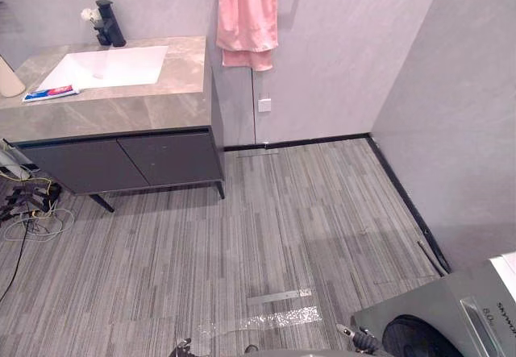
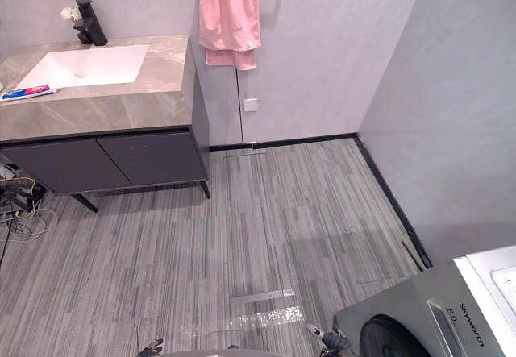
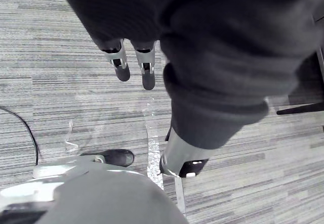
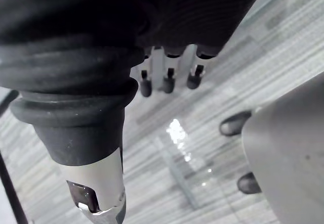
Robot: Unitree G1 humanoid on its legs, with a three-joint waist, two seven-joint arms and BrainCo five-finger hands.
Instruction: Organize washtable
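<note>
The washtable (image 1: 121, 109) stands at the far left against the wall, a grey stone top over dark cabinet doors. Its white sink (image 1: 109, 67) has a black faucet (image 1: 109, 23) behind it. A toothpaste tube (image 1: 50, 93) lies on the counter left of the sink, and a beige object (image 1: 8, 79) shows at the view's left edge. My left hand (image 3: 147, 71) hangs over the striped floor with straight fingers and holds nothing. My right hand (image 4: 168, 78) also hangs open and empty above the floor, far from the washtable.
A pink towel (image 1: 246, 18) hangs on a rail right of the washtable. A grey washing machine (image 1: 451, 317) stands at the lower right. Loose cables (image 1: 28, 208) lie on the floor under the cabinet's left end. A metal strip (image 1: 278, 296) crosses the floor.
</note>
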